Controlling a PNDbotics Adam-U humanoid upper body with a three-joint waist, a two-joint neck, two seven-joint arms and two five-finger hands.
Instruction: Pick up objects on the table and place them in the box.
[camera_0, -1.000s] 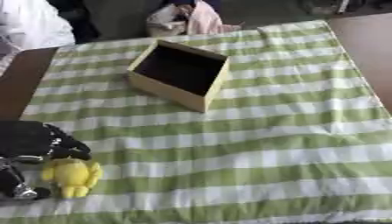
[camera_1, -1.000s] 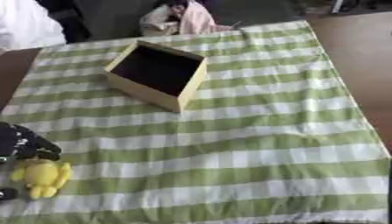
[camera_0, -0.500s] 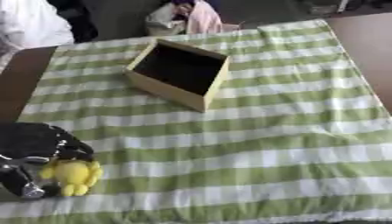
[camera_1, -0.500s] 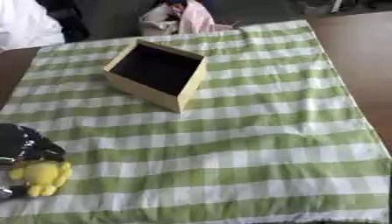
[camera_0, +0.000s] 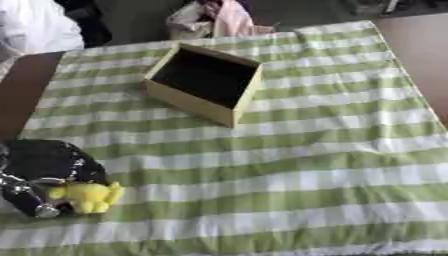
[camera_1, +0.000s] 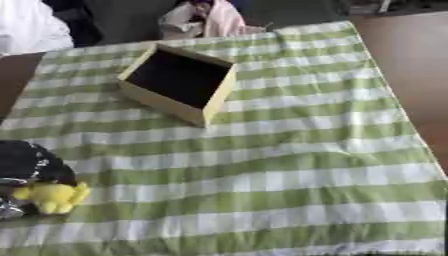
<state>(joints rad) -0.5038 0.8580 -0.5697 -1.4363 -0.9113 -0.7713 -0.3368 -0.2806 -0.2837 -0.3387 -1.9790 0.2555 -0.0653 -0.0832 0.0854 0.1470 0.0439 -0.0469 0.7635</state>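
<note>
A small yellow soft toy (camera_0: 87, 196) lies low at the cloth's left front, tucked against my black left hand (camera_0: 42, 167). The fingers (camera_0: 35, 204) curl round its left side, so the hand is shut on the toy. I cannot tell whether the toy is off the cloth. An open, pale wooden box (camera_0: 206, 82) with a dark, empty inside stands at the back centre-left, turned at an angle. It is well away from the hand. My right hand shows in neither view.
A green and white checked cloth (camera_0: 297, 165) covers the table, and bare brown wood (camera_1: 411, 60) shows at the right. Bundled pink and white fabric (camera_0: 219, 20) lies past the far edge. White cloth (camera_0: 31, 27) shows at the far left corner.
My left hand has edged slightly right and closed in on the yellow toy, which has shifted a little right with it. The box has not moved.
</note>
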